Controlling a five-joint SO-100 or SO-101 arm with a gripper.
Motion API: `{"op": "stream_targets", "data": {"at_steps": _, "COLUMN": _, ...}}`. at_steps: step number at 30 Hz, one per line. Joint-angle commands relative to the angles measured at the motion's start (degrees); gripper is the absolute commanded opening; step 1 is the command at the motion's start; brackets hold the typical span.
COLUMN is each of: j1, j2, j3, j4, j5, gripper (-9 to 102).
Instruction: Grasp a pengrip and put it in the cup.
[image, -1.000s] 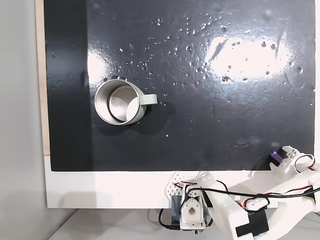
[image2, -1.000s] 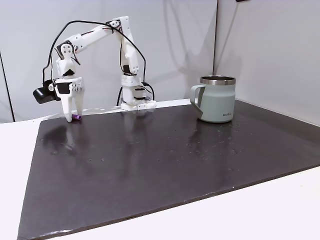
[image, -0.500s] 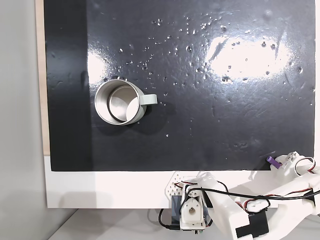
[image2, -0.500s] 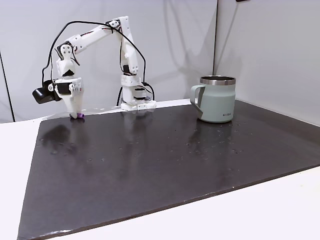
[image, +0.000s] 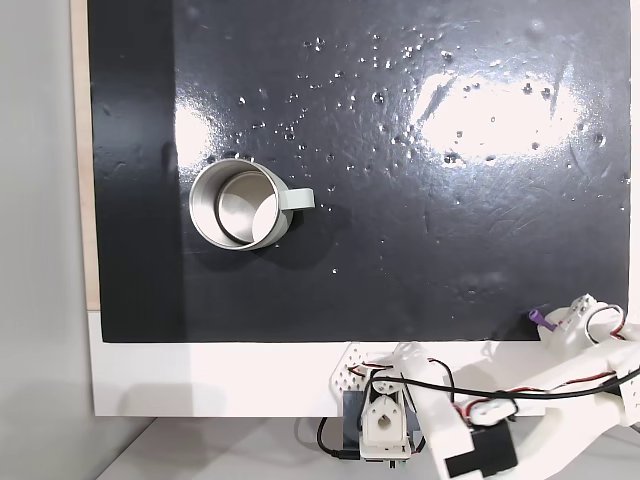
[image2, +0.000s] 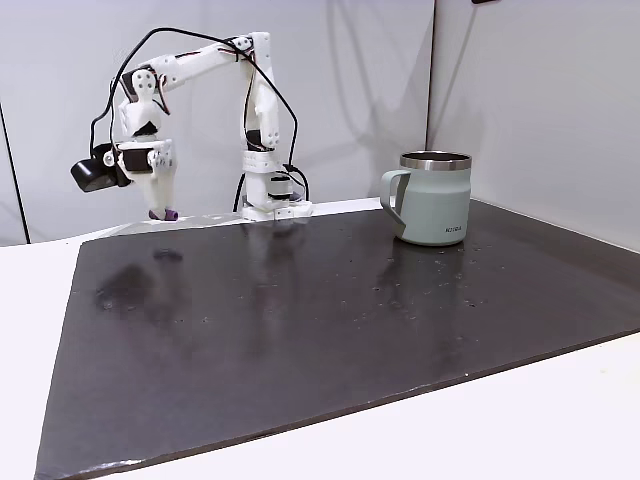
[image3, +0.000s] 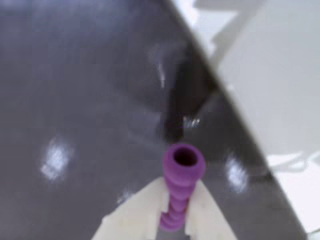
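Pinching pengrip by its tail between gripper tips; could slip out mid-swing toward cup at 10 o'clock

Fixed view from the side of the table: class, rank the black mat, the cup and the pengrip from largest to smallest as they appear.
1. The black mat, spanning most of the picture.
2. The cup, standing on the mat's far right side.
3. The pengrip, a tiny purple piece held in the gripper; it sits farther from the camera, so it looks even smaller.

Arm arched high, pincer pointed down, jaws clamped around pengrip.
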Motion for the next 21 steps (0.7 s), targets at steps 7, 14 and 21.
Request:
{"op": "stream_targets", "data": {"at_steps": 7, "j1": -17.1, "j2": 21.6, "j3": 0.2, "j4": 4.2, "j5": 12.6, "gripper": 0}}
{"op": "stream_targets", "data": {"at_steps": 14, "j1": -38.1, "j2": 36.8, "j3": 0.2, "j4": 7.2, "j5": 20.0, "gripper": 0}}
{"op": "stream_targets", "data": {"at_steps": 21, "j1": -60.5, "j2": 43.2, "j3": -0.1, "j4": 10.5, "j5": 26.1, "gripper": 0}}
